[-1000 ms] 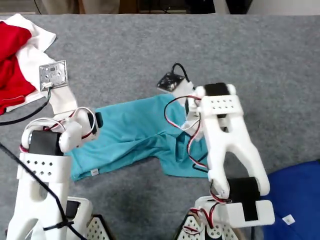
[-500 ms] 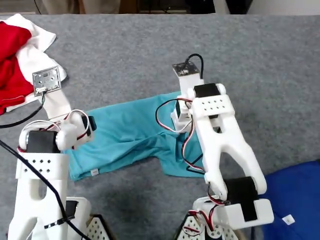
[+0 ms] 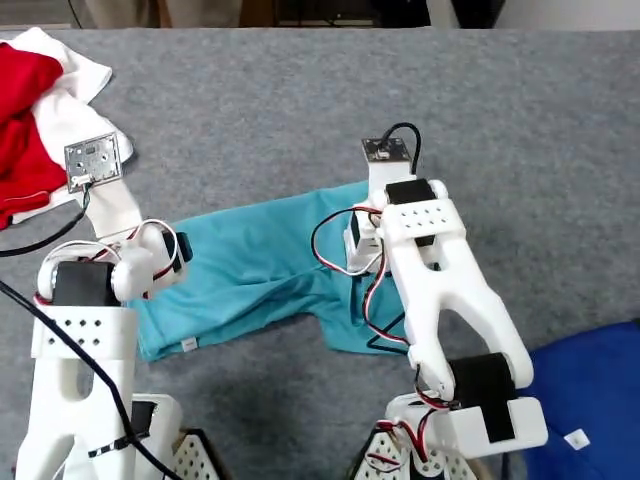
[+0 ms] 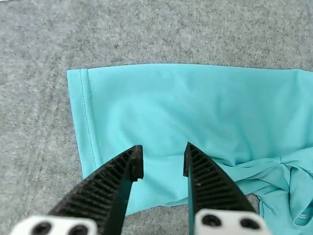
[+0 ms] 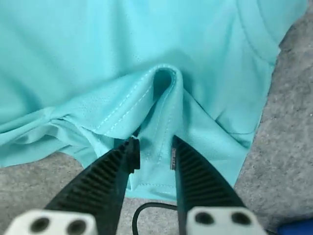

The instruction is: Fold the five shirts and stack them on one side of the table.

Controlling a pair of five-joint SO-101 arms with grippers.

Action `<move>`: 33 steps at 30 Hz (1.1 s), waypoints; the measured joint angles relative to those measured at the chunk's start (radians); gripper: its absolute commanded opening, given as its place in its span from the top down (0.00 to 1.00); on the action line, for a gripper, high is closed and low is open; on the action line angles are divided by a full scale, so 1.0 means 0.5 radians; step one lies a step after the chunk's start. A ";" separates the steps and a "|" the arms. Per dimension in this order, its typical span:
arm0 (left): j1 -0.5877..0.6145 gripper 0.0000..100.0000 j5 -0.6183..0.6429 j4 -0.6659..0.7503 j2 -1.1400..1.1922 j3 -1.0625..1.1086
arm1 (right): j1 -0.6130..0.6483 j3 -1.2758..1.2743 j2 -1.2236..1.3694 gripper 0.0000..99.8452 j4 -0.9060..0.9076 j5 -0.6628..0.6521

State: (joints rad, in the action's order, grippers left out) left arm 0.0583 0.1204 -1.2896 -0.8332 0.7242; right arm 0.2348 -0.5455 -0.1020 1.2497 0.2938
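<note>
Cloth like the teal shirt (image 3: 255, 262) looks light, limp and a little slick, so it will likely sag and trail from any single pinch instead of keeping its shape. It lies crumpled lengthwise on the grey table (image 3: 520, 120), with loose ridges bunched toward one end.

The left gripper (image 4: 162, 157) hangs just above the shirt's flatter end, near the stitched hem, with its jaws parted and nothing between them. The right gripper (image 5: 152, 148) sits low over the bunched end, its jaws also parted and straddling a raised seam fold without closing on it.

Seams and hems seem the best holds, since doubled fabric should slip less than a single layer. Two holds far apart on the shirt would let it be drawn taut and smoothed.

A red shirt (image 3: 25, 110) and a white shirt (image 3: 80, 75) lie well apart from the teal shirt beyond its hem end, and a blue shirt (image 3: 590, 390) lies beyond its bunched end.
</note>
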 measured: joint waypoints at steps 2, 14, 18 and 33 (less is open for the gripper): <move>0.000 0.85 0.000 0.000 0.000 0.000 | 0.000 -0.037 0.000 0.88 -0.021 0.000; 0.000 0.85 0.000 0.000 0.000 0.000 | 0.000 -0.064 0.000 0.99 -0.037 0.000; 0.000 0.85 0.000 0.000 0.000 0.000 | 0.000 -0.064 0.000 0.99 -0.037 0.000; 0.000 0.85 -0.003 0.000 0.000 0.000 | -0.506 0.055 0.000 0.99 -0.037 -0.086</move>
State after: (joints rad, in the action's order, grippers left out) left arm 0.0583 0.1189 -1.2896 -0.8332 0.7242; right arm -0.0184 -0.5178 -0.1020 1.2313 0.2509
